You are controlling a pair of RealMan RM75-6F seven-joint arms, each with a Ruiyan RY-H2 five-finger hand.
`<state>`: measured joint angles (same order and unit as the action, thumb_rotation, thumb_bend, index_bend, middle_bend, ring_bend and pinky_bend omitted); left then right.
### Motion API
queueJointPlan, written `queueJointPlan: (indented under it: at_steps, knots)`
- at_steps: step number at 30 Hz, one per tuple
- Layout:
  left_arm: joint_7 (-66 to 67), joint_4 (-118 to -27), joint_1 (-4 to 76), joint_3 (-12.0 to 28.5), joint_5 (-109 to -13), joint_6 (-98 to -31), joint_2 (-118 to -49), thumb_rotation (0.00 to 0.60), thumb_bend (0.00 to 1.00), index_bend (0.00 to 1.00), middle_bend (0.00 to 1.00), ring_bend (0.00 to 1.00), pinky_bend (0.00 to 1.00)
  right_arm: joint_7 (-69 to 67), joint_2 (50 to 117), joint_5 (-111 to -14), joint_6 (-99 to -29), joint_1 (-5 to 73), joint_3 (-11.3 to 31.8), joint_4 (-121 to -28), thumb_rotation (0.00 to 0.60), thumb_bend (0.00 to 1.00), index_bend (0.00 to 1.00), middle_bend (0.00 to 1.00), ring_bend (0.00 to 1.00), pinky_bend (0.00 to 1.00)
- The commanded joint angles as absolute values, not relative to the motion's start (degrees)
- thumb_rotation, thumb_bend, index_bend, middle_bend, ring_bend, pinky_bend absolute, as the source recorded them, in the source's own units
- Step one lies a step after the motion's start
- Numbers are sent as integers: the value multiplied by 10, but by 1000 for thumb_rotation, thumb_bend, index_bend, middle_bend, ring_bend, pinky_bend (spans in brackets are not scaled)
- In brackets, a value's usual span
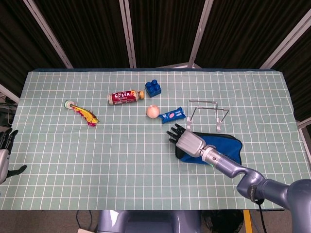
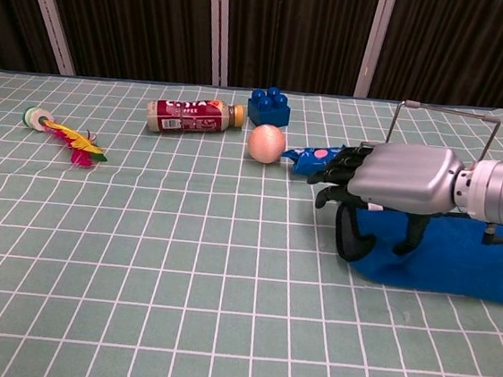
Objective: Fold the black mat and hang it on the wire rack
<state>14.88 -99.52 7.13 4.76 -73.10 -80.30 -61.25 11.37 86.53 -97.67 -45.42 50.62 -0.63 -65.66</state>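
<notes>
The mat (image 1: pixel 229 146) lies folded on the table's right side, blue outside with a black edge at its left end (image 2: pixel 351 235). My right hand (image 1: pixel 186 141) hovers low over that left end, palm down, fingers stretched past the edge toward the left. In the chest view the right hand (image 2: pixel 398 178) holds nothing, and its thumb hangs down to the mat (image 2: pixel 464 261). The wire rack (image 1: pixel 207 109) stands upright just behind the mat; its top bar (image 2: pixel 445 108) shows above my wrist. My left hand (image 1: pixel 5 145) hangs off the table's left edge, fingers apart.
Behind the mat's left end lie a blue snack packet (image 1: pixel 173 115) and a peach ball (image 1: pixel 152 111). Farther back are a blue block (image 1: pixel 153 87) and a lying bottle (image 1: pixel 125 97). A feather toy (image 1: pixel 83 112) lies at the left.
</notes>
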Motion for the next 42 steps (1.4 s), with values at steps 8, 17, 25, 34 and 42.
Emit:
queueJointPlan:
  at_steps: [8, 17, 25, 34, 42]
  knots:
    - [151, -994, 74, 47, -727, -799, -614, 600, 0, 0, 0, 0, 0, 133, 889, -962, -443, 515, -7, -632, 600, 0, 206, 0, 0, 0]
    - [147, -994, 74, 47, -727, -799, -613, 600, 0, 0, 0, 0, 0, 154, 894, -953, -428, 522, -13, -632, 600, 35, 290, 0, 0, 0]
    - [145, -993, 75, 47, -725, -797, -613, 600, 0, 0, 0, 0, 0, 132, 896, -959, -449, 516, -24, -624, 600, 52, 362, 17, 0, 0]
    - [148, -994, 75, 46, -726, -799, -614, 600, 0, 0, 0, 0, 0, 76, 902, -988, -494, 508, -46, -588, 600, 76, 385, 44, 0, 0]
    - [152, -994, 76, 45, -725, -797, -616, 600, 0, 0, 0, 0, 0, 59, 907, -992, -502, 504, -56, -567, 600, 79, 387, 44, 0, 0]
